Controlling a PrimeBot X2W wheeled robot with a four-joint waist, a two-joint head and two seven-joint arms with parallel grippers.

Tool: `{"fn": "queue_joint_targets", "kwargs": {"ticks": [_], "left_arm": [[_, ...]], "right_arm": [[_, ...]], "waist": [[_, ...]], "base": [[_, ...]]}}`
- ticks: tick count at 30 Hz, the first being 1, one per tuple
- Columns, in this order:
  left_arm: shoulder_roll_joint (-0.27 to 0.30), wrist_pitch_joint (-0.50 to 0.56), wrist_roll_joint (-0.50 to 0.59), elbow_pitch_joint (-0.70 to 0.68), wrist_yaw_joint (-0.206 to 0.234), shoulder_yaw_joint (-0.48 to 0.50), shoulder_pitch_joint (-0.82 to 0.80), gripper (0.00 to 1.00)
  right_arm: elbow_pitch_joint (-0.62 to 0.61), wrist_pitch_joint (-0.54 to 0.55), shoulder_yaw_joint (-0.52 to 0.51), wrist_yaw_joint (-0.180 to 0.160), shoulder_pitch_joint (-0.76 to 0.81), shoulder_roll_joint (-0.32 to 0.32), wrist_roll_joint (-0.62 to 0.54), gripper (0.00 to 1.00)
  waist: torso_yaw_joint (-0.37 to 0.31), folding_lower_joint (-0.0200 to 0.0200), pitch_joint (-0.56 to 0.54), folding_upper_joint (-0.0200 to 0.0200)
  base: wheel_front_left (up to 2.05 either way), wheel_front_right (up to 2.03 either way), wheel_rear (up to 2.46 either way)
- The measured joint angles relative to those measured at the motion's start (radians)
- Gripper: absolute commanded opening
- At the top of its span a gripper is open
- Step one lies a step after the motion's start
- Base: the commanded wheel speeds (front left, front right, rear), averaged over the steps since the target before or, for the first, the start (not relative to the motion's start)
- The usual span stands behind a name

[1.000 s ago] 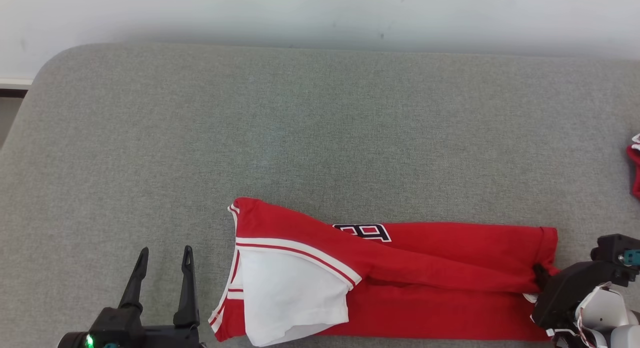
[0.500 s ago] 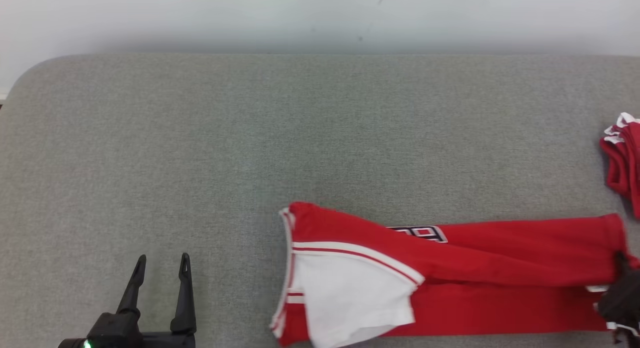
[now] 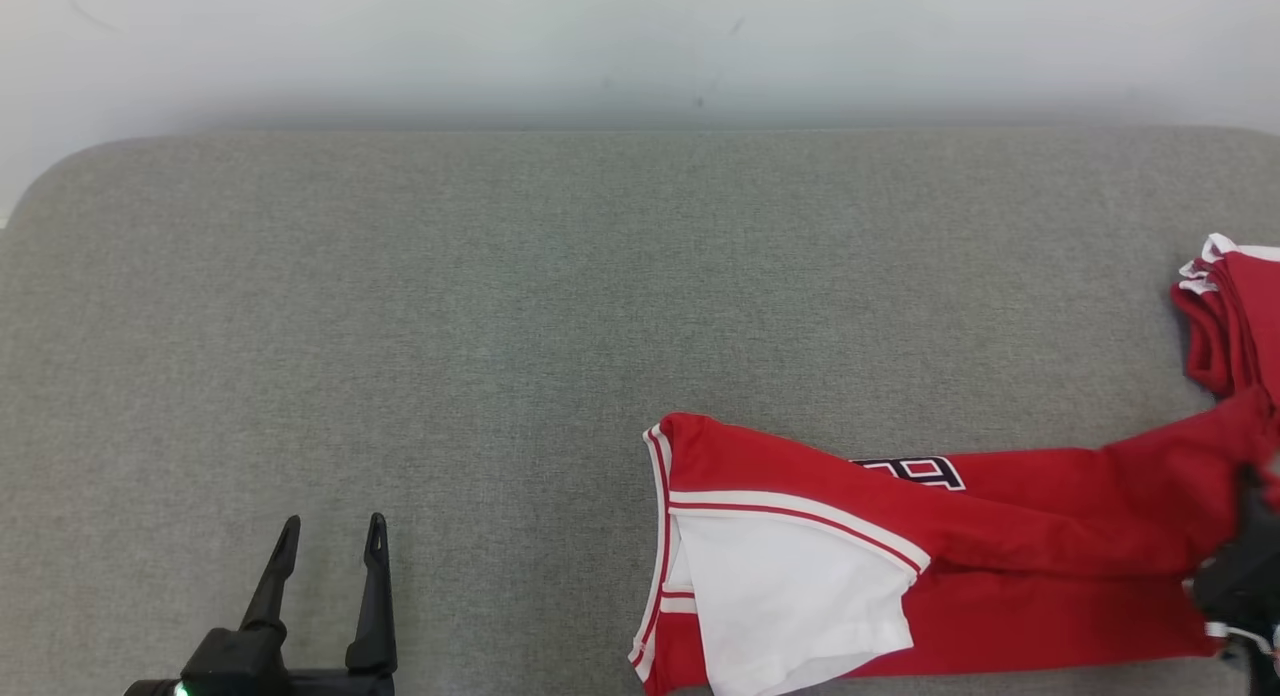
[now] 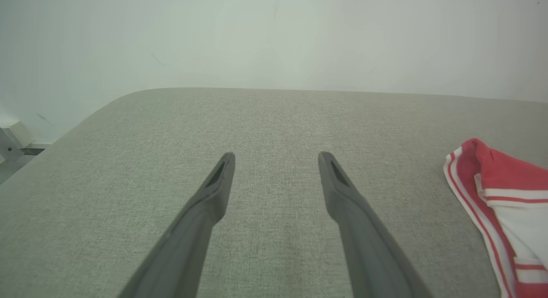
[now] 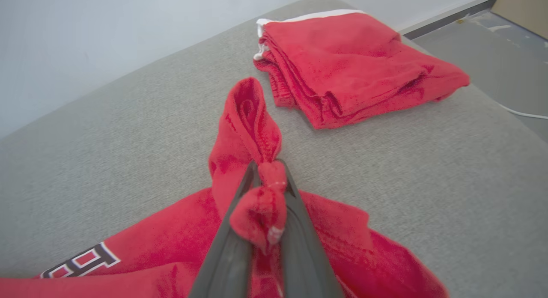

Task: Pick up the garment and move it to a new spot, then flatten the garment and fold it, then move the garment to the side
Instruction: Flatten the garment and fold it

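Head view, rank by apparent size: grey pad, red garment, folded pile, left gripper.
1. grey pad
2. red garment
3. left gripper, folded pile: alike; pile cropped by frame edge.

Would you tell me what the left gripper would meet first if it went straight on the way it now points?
Probably the white wall beyond the grey cushion; the left gripper is open, and the red garment lies off to its right.

We see a grey padded bed (image 3: 400,326): a red garment (image 3: 1000,536) along its near edge, folded red clothes (image 5: 351,62) at its right edge.
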Motion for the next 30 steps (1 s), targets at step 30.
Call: {"fn": "queue_joint_targets", "kwargs": {"ticks": [30], "left_arm": [[-0.034,0.0,0.002,0.019,-0.021,0.014,0.007,1.0]], "right_arm": [[0.127,-0.098,0.809,0.0,0.009,0.0,0.344,0.0]], "waist": [[0.08,-0.0001,0.01,0.0]], "base": [[0.0,0.0,0.0]]}}
